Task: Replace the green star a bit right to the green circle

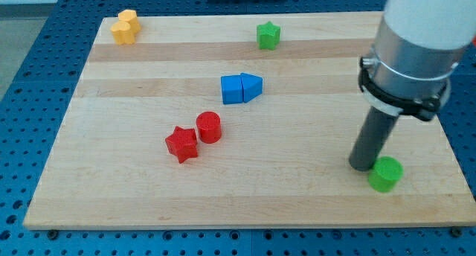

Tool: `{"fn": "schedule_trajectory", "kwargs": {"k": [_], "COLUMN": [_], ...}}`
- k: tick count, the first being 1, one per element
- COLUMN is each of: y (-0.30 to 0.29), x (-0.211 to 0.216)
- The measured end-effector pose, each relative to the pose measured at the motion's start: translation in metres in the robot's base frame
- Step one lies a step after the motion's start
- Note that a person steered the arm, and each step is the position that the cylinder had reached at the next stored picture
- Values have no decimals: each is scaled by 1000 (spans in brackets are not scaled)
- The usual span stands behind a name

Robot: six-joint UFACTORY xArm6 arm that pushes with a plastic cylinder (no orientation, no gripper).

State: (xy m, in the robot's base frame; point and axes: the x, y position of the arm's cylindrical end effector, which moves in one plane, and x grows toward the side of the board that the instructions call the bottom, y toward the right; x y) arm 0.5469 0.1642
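Green circle (385, 173) touches my tip (362, 167); green star (268, 36) far off; no jaws visible.

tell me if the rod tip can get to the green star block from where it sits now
Probably yes. My tip sits just left of the green circle block near the view's bottom right, and the bare wooden board between it and the green star block holds no blocks.

My arm (416, 33) is a pale grey cylinder, ringed by a black clamp, ending in a dark rod; my tip (362, 165) is blunt.
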Motion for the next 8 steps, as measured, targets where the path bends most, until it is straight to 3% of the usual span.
{"fn": "schedule_trajectory", "kwargs": {"k": [2, 3, 6, 8], "y": [-4, -55, -85, -189], "x": [8, -34, -177, -256]}}
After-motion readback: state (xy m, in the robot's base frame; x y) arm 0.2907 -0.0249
